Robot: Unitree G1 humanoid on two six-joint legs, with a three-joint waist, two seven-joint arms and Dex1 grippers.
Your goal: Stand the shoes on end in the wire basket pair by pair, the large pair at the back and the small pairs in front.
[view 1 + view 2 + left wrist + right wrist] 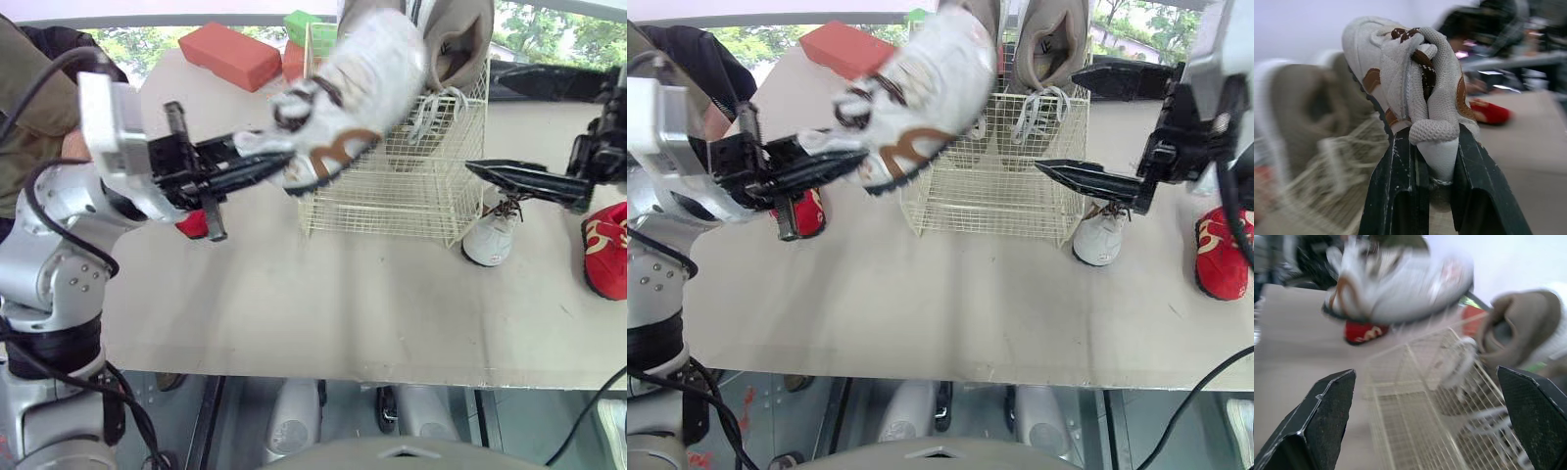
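Note:
A small white shoe (343, 98) with brown trim hangs tilted in the air over the front-left corner of the wire basket (392, 201). My left gripper (263, 162) is shut on its heel, seen close in the left wrist view (1432, 161). A large taupe pair (456, 39) stands on end at the back of the basket. The matching small white shoe (490, 235) sits on the table just right of the basket. My right gripper (1058, 119) is open by the basket's right side, above that shoe, holding nothing. One red shoe (194, 225) lies at the left, another (607, 250) at the far right.
Red blocks (230, 54) and a green one (304, 24) lie at the table's back left. A person's sleeve (29, 88) is at the left edge. The table's front edge (343, 377) runs close below.

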